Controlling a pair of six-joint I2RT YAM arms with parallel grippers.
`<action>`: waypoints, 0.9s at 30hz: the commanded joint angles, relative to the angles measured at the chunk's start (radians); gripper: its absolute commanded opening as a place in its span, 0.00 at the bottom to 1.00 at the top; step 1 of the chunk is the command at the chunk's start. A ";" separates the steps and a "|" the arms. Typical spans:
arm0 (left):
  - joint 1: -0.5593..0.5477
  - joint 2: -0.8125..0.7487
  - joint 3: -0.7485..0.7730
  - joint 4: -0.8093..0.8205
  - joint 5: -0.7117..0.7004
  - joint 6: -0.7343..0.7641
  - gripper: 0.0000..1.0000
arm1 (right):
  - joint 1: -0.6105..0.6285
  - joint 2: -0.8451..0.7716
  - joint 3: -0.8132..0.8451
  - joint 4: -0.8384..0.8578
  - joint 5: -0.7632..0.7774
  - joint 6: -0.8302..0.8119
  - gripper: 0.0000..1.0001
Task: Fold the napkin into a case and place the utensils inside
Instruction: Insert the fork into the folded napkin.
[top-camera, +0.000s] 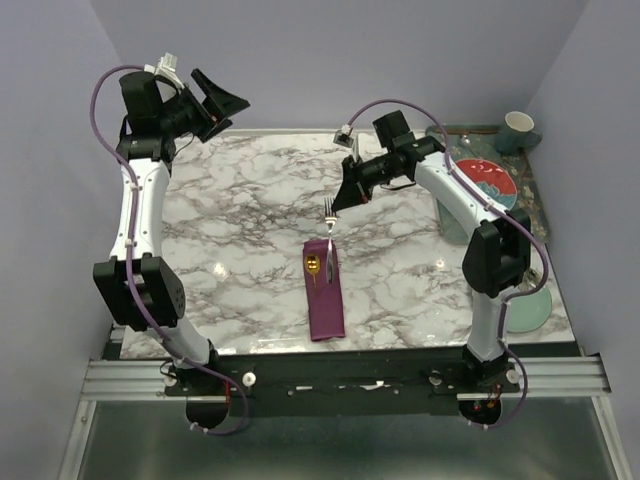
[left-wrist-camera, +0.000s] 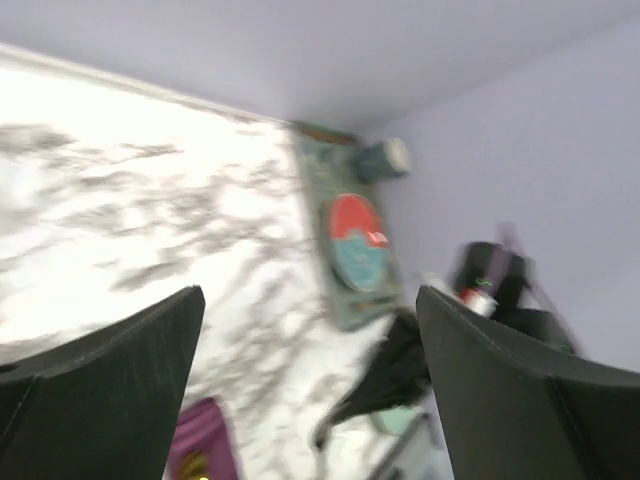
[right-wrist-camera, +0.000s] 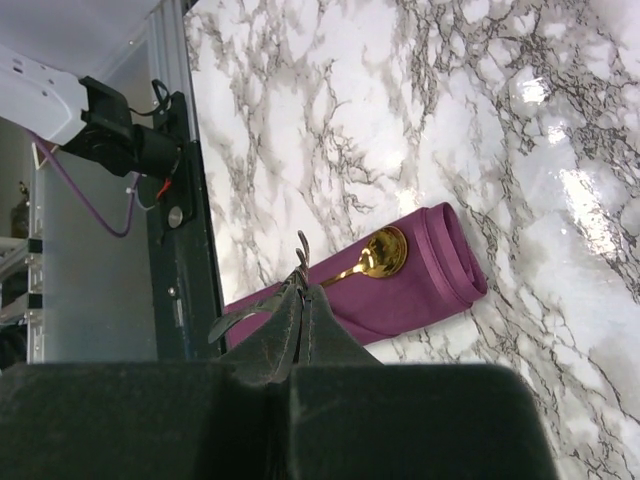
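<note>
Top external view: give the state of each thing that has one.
case, folded narrow, lying flat.
gold spoon, tucked in case, bowl showing.
fork, gripped, tines up, over the case's open end.
right gripper, shut on fork.
left gripper, open, empty, raised.

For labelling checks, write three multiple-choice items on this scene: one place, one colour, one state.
1. The gold spoon lies: A under the case; B tucked in the case; C off the table.
2. The case is: A green; B white; C purple.
3. The right gripper is: A shut on the fork; B open; C shut on the spoon.
B: only its bowl and upper handle show at the case's mouth. C: plum cloth. A: the fork is pinched in it, jaws closed.
</note>
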 joint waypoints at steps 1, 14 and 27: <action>-0.019 -0.056 -0.075 -0.464 -0.390 0.605 0.99 | 0.001 0.019 -0.011 -0.071 0.024 -0.142 0.01; -0.048 -0.344 -0.578 -0.121 -0.121 0.671 0.99 | -0.002 0.171 0.010 0.037 -0.022 -0.314 0.01; -0.057 -0.292 -0.601 -0.130 -0.045 0.636 0.99 | -0.014 0.296 0.133 0.099 -0.109 -0.268 0.01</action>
